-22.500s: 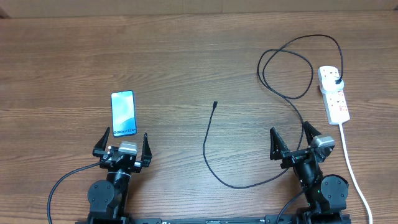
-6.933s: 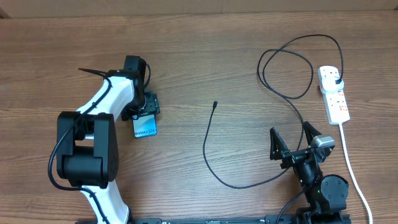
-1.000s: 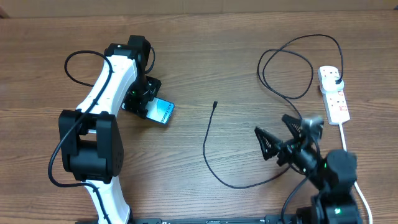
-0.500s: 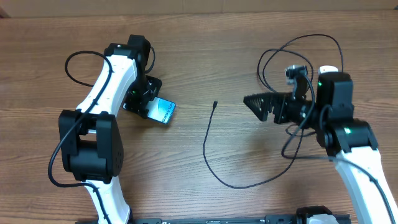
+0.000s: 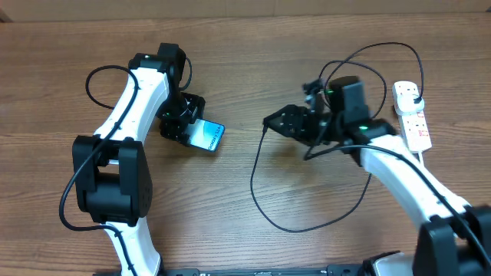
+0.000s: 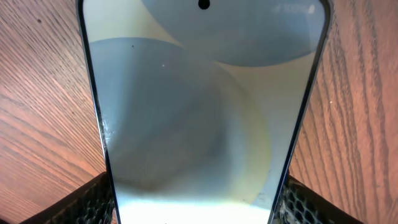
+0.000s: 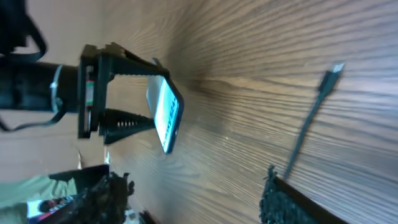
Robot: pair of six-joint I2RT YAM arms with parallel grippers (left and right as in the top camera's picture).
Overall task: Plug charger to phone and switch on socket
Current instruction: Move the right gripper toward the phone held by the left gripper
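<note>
Open table (image 5: 238,84) between phone (image 5: 208,136) and charger (image 5: 253,173) tip, charger loops beside socket (image 5: 413,116)

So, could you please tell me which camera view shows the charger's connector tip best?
The right wrist view: the tip is near and unobstructed, and its shape is plain. In the overhead view the tip is only a tiny dark speck. The left wrist view shows none of it, as the phone fills the picture.

Jaws of the left gripper (image 7: 149,93) clamp the phone (image 7: 166,115), seemingly tilted; the charger (image 7: 311,118) tip lies apart.
</note>
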